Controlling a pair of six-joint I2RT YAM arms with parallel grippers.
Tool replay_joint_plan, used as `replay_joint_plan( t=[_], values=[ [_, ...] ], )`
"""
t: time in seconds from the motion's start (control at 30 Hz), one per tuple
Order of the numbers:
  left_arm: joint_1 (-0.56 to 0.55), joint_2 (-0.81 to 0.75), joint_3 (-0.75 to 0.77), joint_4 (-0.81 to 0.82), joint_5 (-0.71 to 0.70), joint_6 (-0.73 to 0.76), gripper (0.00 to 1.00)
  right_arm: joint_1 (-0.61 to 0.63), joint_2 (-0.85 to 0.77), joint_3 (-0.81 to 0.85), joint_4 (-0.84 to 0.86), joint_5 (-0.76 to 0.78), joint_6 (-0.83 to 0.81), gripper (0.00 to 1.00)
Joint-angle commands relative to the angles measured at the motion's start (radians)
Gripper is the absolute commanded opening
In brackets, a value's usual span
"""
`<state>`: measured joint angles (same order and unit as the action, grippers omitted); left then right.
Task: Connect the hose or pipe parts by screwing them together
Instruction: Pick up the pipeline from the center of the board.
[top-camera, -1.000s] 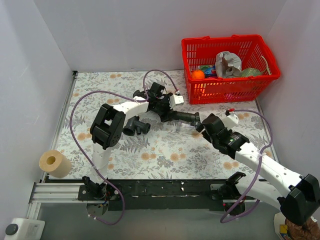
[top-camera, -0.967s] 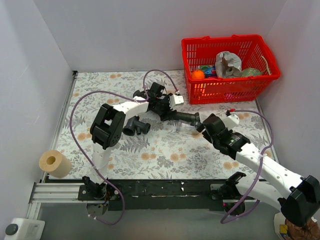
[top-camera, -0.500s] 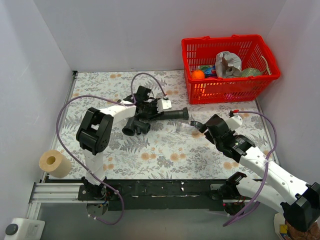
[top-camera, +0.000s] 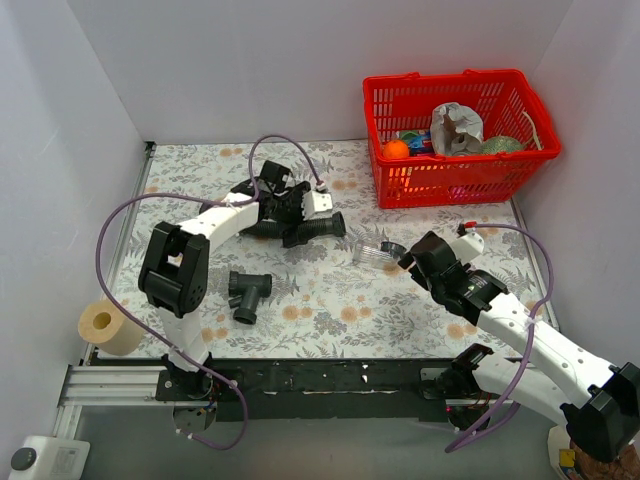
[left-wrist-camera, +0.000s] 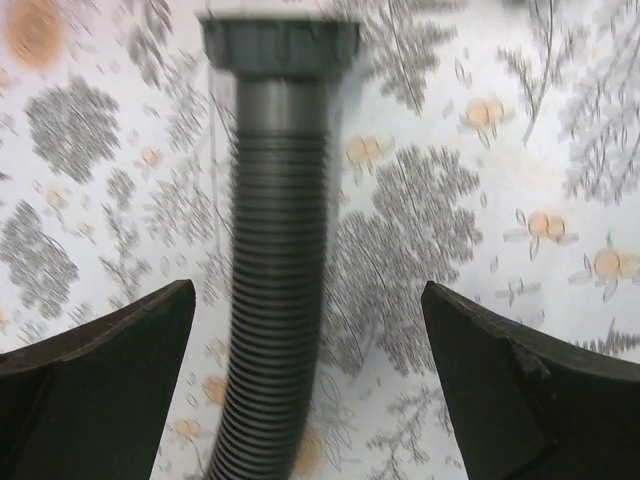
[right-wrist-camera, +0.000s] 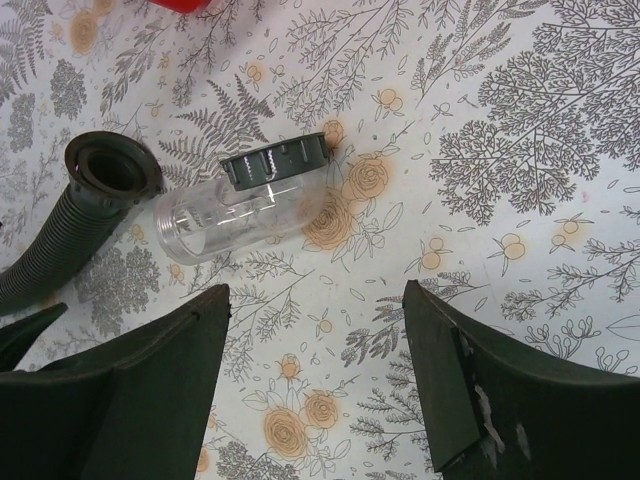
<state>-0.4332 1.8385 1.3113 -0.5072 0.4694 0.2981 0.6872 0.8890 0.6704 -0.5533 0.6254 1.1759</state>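
The black ribbed hose (top-camera: 312, 230) lies on the flowered table under my left gripper (top-camera: 290, 222). In the left wrist view the hose (left-wrist-camera: 275, 330) runs up to its smooth collar (left-wrist-camera: 280, 45), between fingers spread wide and touching neither; the left gripper (left-wrist-camera: 308, 300) is open. The dark grey T-shaped fitting (top-camera: 247, 292) lies alone, nearer the front and apart from the hose. My right gripper (top-camera: 403, 258) hovers open beside a clear tube; in its wrist view the gripper (right-wrist-camera: 315, 300) holds nothing, and the hose's open end (right-wrist-camera: 110, 165) shows at the left.
A clear tube (right-wrist-camera: 215, 225) with a grey ribbed nut (right-wrist-camera: 275, 165) lies between the hose end and my right gripper. A red basket (top-camera: 455, 135) of odds and ends stands at the back right. A tape roll (top-camera: 108, 327) sits at the front left edge.
The left arm swung left, dragging the hose with it, and its jaws have opened off the hose. The T fitting has shifted towards the front left. The right arm barely moved.
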Motion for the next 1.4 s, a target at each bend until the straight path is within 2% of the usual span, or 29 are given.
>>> replay_joint_plan(
  t=[0.0, 0.1, 0.7, 0.97, 1.07, 1.1, 1.27, 1.37],
  values=[
    [-0.035, 0.066, 0.118, 0.010, 0.072, -0.103, 0.98, 0.000, -0.027, -0.011, -0.010, 0.045, 0.015, 0.77],
    [-0.038, 0.116, 0.150, 0.056, 0.103, -0.158, 0.98, 0.000, -0.033, -0.017, -0.005, 0.054, 0.007, 0.77],
    [-0.091, 0.281, 0.239, 0.216, 0.115, -0.188, 0.98, -0.002, -0.010, -0.025, 0.085, 0.042, -0.067, 0.77],
    [-0.105, 0.329, 0.287, 0.222, 0.114, -0.203, 0.98, -0.006, -0.005, -0.015, 0.095, 0.040, -0.091, 0.77],
    [-0.104, 0.334, 0.289, 0.207, 0.112, -0.189, 0.92, -0.009, -0.007, -0.017, 0.095, 0.036, -0.094, 0.77],
    [-0.104, 0.334, 0.287, 0.202, 0.112, -0.185, 0.87, -0.012, -0.007, -0.017, 0.095, 0.034, -0.094, 0.77],
    [-0.104, 0.324, 0.270, 0.194, 0.101, -0.172, 0.85, -0.015, -0.009, -0.017, 0.102, 0.030, -0.104, 0.77],
    [-0.104, 0.331, 0.276, 0.200, 0.107, -0.186, 0.79, -0.018, -0.009, -0.019, 0.105, 0.027, -0.101, 0.77]
  ],
)
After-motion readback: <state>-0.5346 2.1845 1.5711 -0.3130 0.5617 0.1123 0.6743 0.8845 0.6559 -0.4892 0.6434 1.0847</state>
